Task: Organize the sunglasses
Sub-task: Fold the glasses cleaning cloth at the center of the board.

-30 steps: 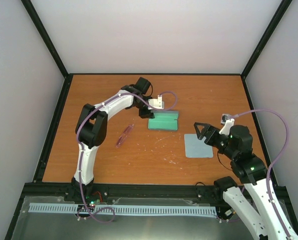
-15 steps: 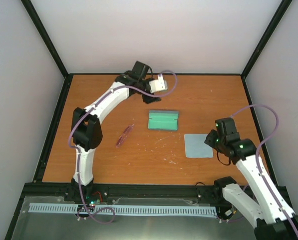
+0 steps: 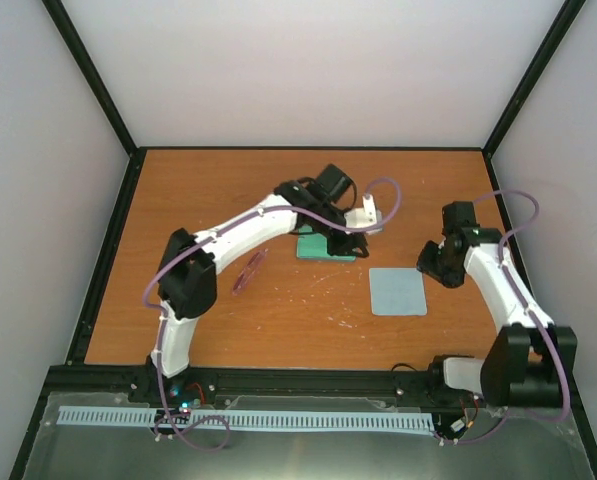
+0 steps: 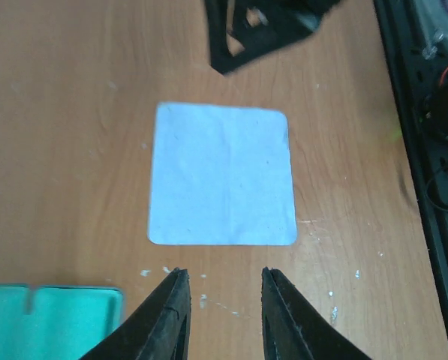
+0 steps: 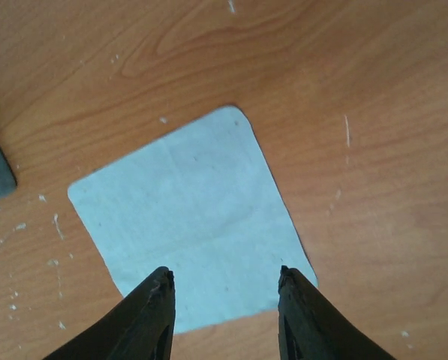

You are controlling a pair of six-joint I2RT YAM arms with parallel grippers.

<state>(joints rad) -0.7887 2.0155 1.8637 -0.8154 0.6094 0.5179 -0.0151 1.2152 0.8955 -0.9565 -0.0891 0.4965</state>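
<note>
Nearest the arm bases, on the right half of the table (image 3: pixel 228 190), lies a pale blue square cleaning cloth (image 3: pixel 397 291), spread flat and untouched. The right gripper (image 5: pixel 225 315) hangs just beyond its far right corner and looks back over it. Its two fingers are parted far less than the length of the cloth's near edge, with nothing between them. That pose looks like lining up on the cloth rather than on the glasses.

A little farther back and well to the left, the sunglasses (image 3: pixel 249 271) rest folded on bare wood, a slim reddish-pink stick lying at a slant. They are apart from both grippers and outside the case.

Farther back again, near the table's middle, the case (image 4: pixel 51 322) lies with its green lining up, apparently open to receive them. The left arm reaches over it, hiding part of it from above. The left gripper (image 4: pixel 222 322) points toward the cloth, its fingers a modest gap apart and empty. Neither arm is placed to pick up the glasses yet.
</note>
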